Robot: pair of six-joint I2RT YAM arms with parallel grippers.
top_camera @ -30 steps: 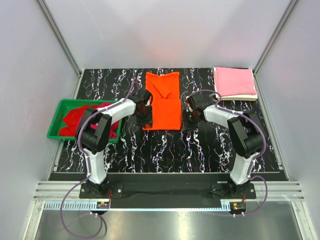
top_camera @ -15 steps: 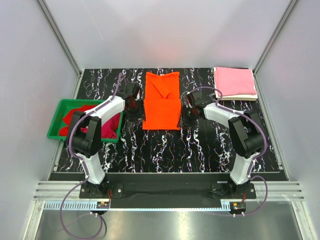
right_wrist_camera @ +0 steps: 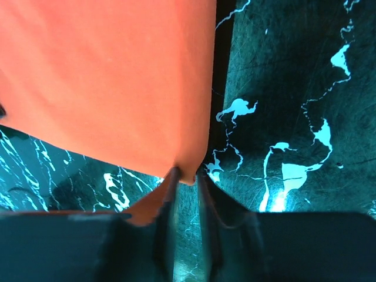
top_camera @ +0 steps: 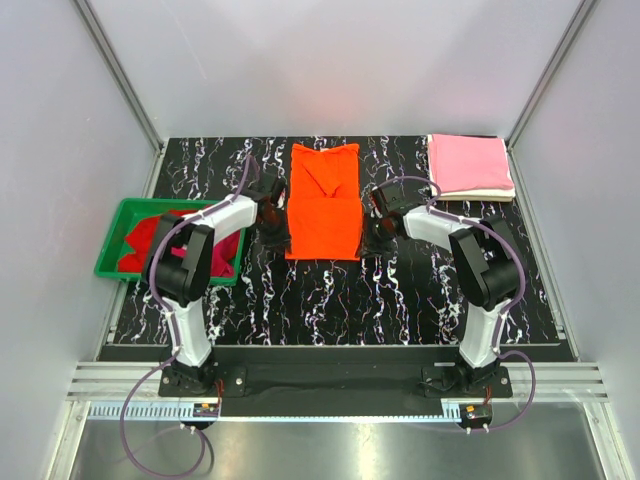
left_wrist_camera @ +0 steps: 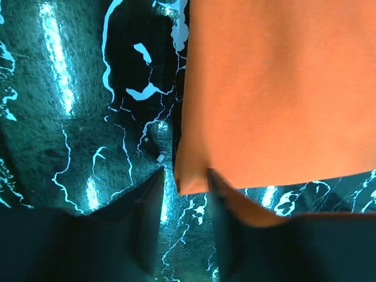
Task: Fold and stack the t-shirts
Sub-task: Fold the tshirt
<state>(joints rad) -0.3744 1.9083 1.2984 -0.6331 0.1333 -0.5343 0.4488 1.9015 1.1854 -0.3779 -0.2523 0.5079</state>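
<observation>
The orange t-shirt lies partly folded in the middle of the table, its near half a flat rectangle. My left gripper is at its near left corner. In the left wrist view the jaws stand apart around that corner, one finger on the cloth and a gap at the other. My right gripper is at the near right corner, where the narrow jaws pinch the corner tip. A folded pink t-shirt rests on a cream-white one at the back right.
A green bin at the left edge holds a red t-shirt and a crimson one. The black marbled table ends at metal rails in front. Grey walls close in the sides and back.
The left gripper shifted slightly to the left, staying by the shirt's near left corner. Both pairs of jaws widened, then narrowed. The right gripper stayed at its corner.
</observation>
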